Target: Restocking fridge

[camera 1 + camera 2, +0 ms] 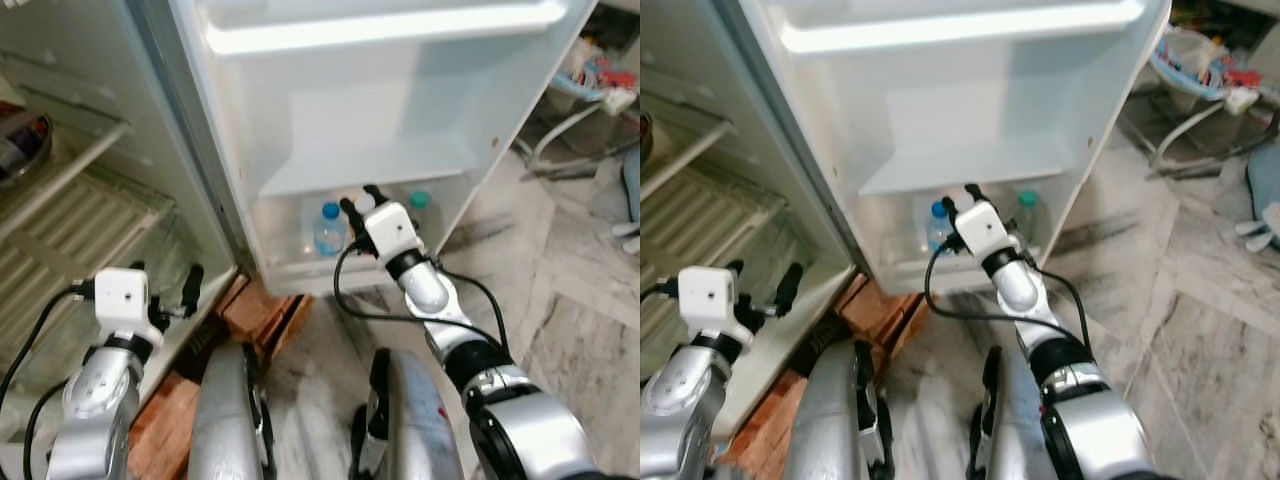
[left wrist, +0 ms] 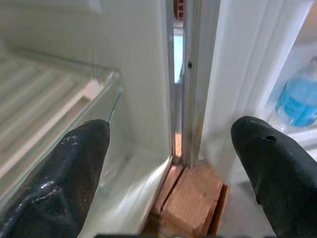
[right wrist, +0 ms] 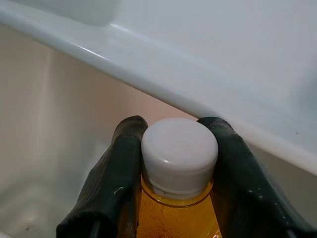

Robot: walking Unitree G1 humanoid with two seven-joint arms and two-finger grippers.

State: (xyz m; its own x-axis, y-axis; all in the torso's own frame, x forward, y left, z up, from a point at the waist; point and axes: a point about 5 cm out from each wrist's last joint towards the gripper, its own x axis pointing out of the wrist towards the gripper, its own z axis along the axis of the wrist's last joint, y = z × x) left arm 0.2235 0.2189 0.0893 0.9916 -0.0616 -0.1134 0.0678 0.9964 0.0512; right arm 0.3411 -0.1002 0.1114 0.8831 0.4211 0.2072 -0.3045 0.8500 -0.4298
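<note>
The fridge door [image 1: 370, 100] stands open in front of me. My right gripper [image 1: 362, 206] reaches into its bottom door shelf [image 1: 300, 276] and is shut on the neck of a bottle of amber liquid [image 3: 173, 213] with a white cap [image 3: 179, 151]. Its fingers [image 3: 116, 183] press on both sides just under the cap. A water bottle with a blue cap [image 1: 328, 230] stands to the left of it, and a green-capped bottle [image 1: 419, 203] to the right. My left gripper [image 1: 165, 277] is open and holds nothing, low by the fridge body near the door hinge.
Red bricks [image 1: 265, 310] prop up the fridge at floor level. Ribbed shelves [image 1: 80, 220] and a metal bowl [image 1: 20, 145] are inside the fridge on the left. Clutter and hoses [image 1: 600, 80] lie on the marble floor at the far right.
</note>
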